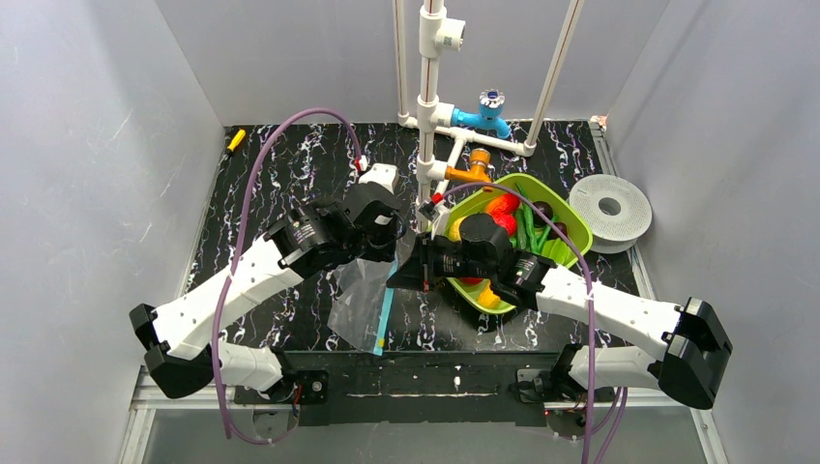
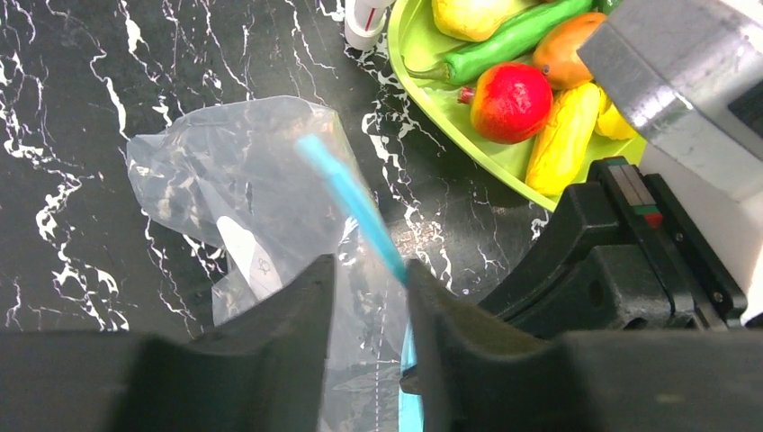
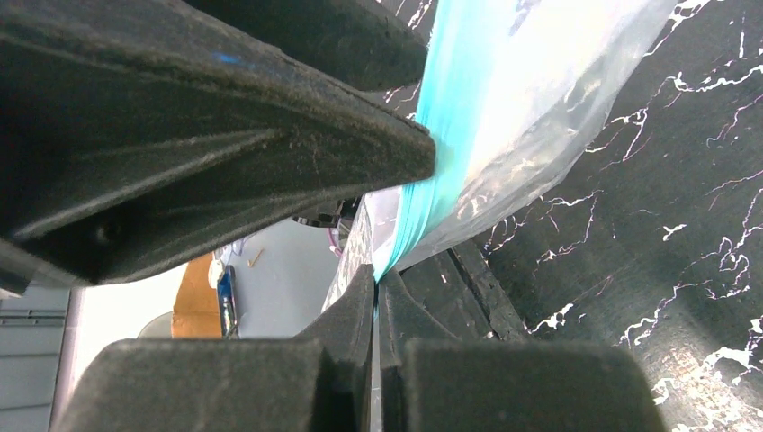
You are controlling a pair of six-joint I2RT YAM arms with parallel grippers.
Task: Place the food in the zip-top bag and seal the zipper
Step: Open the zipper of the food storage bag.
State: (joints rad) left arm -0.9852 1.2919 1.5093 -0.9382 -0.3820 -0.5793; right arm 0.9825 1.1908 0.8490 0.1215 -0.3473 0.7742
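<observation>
White arm links point(image 1: 237, 282), black joints point(image 1: 307, 235), looping purple cable point(image 1: 324, 110); matte black end effector fingers point(image 2: 274, 337).

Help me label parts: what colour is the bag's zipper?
Light blue: thin plastic zipper strip, clearest in left wrist view.

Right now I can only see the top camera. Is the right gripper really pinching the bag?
Observer: Yes, the right wrist view shows the right gripper shut on the zipper of the zip-top bag.
Operator: What about the left one?
Observer: The left gripper stands open, with the zipper running between its jaws.
Operator: Is anything inside yet?
Observer: Nothing that I can see; the left wrist view shows only a white label on it.
</observation>
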